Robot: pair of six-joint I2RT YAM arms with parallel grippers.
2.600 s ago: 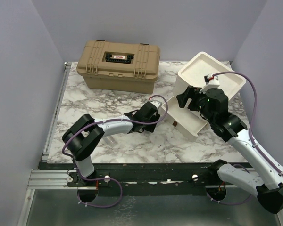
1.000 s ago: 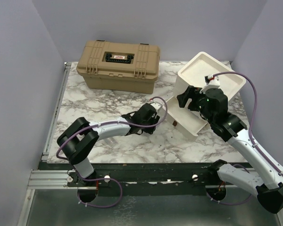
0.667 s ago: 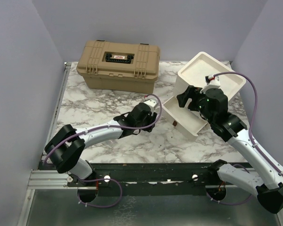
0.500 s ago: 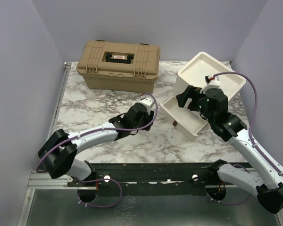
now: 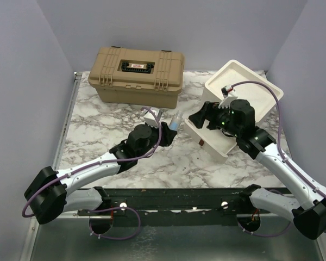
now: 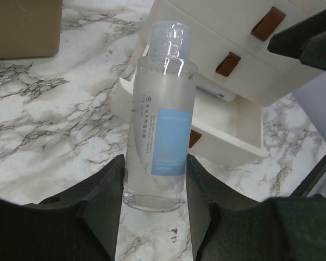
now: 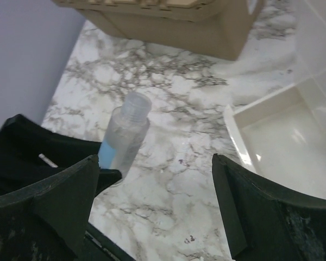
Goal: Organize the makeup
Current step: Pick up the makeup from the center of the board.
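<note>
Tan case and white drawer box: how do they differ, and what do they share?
The tan case is shut; the white drawer box has a drawer pulled out. The case has a black handle; the box has brown pull tabs. Both stand on the marble table.

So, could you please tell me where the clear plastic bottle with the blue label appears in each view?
Top external: clear blue-labelled plastic bottle at centre, held by left end effector.
Left wrist: centre, between the fingers.
Right wrist: left of centre.
Shared landmark: open white drawer beside it.
</note>
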